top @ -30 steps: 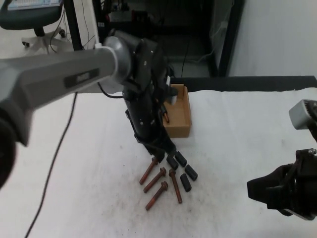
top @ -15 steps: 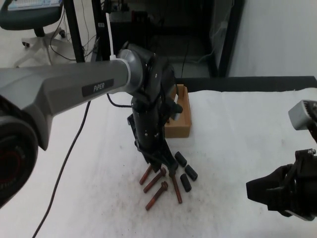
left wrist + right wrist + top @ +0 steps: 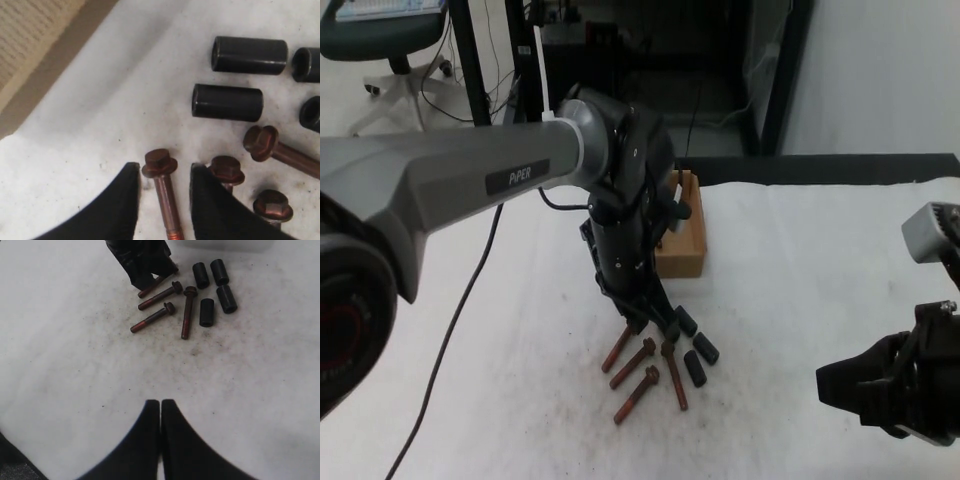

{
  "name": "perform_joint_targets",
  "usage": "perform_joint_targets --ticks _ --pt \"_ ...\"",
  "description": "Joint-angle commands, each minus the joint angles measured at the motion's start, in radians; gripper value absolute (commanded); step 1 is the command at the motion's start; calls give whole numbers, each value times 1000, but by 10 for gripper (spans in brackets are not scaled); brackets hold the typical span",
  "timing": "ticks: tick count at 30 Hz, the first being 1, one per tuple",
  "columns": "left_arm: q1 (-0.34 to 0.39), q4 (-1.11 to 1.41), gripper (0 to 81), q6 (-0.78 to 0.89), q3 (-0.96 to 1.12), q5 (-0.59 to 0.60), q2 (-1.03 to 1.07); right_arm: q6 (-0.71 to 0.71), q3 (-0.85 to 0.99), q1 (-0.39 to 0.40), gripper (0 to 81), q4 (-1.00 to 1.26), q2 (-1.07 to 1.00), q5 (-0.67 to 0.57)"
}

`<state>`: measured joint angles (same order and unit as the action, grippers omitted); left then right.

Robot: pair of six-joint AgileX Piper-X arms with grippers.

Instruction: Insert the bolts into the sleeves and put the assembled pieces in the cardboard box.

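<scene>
Several copper bolts [image 3: 634, 362] lie in a loose fan on the white bench, with several black sleeves [image 3: 696, 366] just to their right. My left gripper [image 3: 642, 322] points down over the head end of the leftmost bolt [image 3: 163, 192]. It is open, one finger on each side of that bolt's shank [image 3: 165, 170]. Two sleeves [image 3: 227, 102] lie side by side just beyond. My right gripper [image 3: 160, 410] is shut and empty, low at the near right [image 3: 880, 392], well short of the bolts [image 3: 187, 312] and sleeves [image 3: 206, 312].
The cardboard box [image 3: 684, 240] stands behind the left arm, close to the sleeves. A black strip runs along the bench's far edge [image 3: 840, 165]. A dark cable [image 3: 440, 320] trails over the bench on the left. White bench surface lies between the two arms.
The left arm has swung round and its gripper has come forward over the bolt heads, then back a little to the leftmost bolt's head end. The right arm has not moved.
</scene>
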<state>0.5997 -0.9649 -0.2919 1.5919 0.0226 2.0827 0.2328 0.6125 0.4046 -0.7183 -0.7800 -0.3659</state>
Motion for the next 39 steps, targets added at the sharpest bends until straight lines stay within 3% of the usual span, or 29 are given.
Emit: perform_joint_targets --ticks 1,39 --pt "-1 10 320 0 13 -15 -5 -10 0 -2 8 6 7 -16" --pt "-19 56 320 16 -19 -15 52 -10 -3 -2 8 4 7 -15"
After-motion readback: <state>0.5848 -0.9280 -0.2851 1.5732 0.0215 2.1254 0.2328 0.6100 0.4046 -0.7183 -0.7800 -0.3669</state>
